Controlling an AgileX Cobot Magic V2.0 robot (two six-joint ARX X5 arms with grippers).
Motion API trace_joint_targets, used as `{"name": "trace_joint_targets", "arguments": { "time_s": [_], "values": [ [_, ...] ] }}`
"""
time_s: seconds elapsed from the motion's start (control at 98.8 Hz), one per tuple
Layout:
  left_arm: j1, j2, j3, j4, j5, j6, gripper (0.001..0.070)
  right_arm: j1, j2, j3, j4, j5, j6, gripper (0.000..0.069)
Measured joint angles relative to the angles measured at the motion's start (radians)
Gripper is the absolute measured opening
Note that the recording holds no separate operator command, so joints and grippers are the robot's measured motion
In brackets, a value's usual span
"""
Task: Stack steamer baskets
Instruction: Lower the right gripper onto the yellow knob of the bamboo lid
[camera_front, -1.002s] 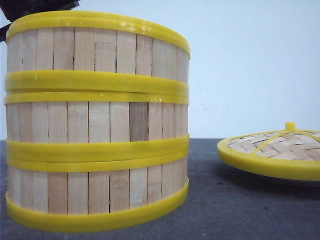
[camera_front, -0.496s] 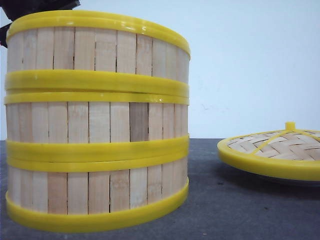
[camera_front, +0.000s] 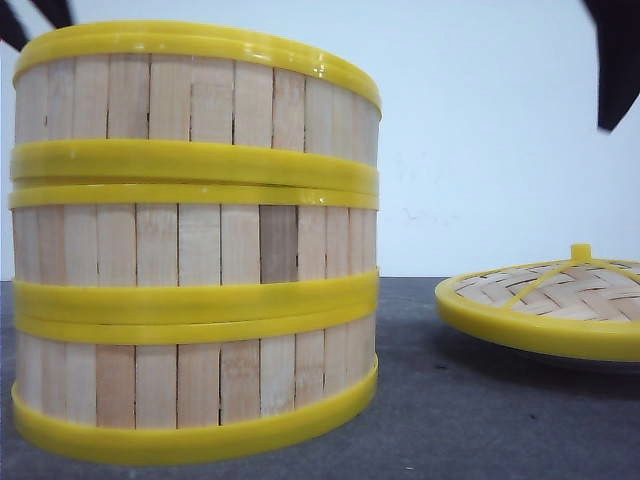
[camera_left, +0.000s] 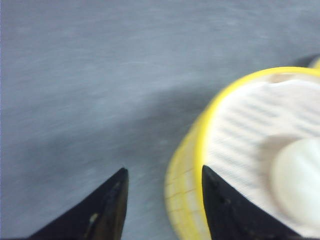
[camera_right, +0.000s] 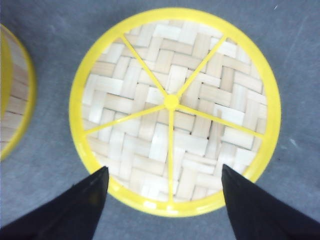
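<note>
**Three baskets stacked, left arm just lifted clear**

Three round steamer baskets (camera_front: 195, 245) of pale vertical wood slats with yellow plastic rims stand as one column toward the left edge of the dark grey table (camera_front: 450, 420), rims meeting squarely, no visible lean. Half a second ago a dark piece of the left arm sat right at the top rim's far left; now only a black sliver shows higher up at that corner, apart from the stack. So the top basket looks released and the stacking itself seems done.

Left gripper (camera_left: 162, 200): fingers spread, nothing between them, hanging over the stack's yellow rim; a white rounded item lies inside the top basket, too blurred to identify.

Right gripper (camera_right: 162, 200): new dark shape at the front view's upper right since the last frames. Its fingers are wide apart and empty, hovering over the domed woven bamboo lid with yellow rim and knob (camera_right: 171, 107), which rests toward the table's right edge, well apart from the stack. Likely next: lid pickup, if wanted.
</note>
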Motion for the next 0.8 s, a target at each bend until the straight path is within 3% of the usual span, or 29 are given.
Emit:
{"name": "trace_joint_targets", "arguments": {
  "time_s": [0.121,0.344,0.8],
  "values": [
    [0.034,-0.049,0.000,-0.043,-0.056,0.002,0.0274,0.000,0.076,0.000,0.043,0.000,-0.009,0.0437],
    [0.077,-0.073,0.000,-0.095,-0.056,0.003,0.0274,-0.006,0.196,0.000,0.124,0.001,-0.024,0.0402],
    [0.084,-0.073,0.000,-0.101,-0.056,0.006,0.0274,-0.034,0.350,0.000,0.212,0.010,-0.046,0.0402]
  ]
}}
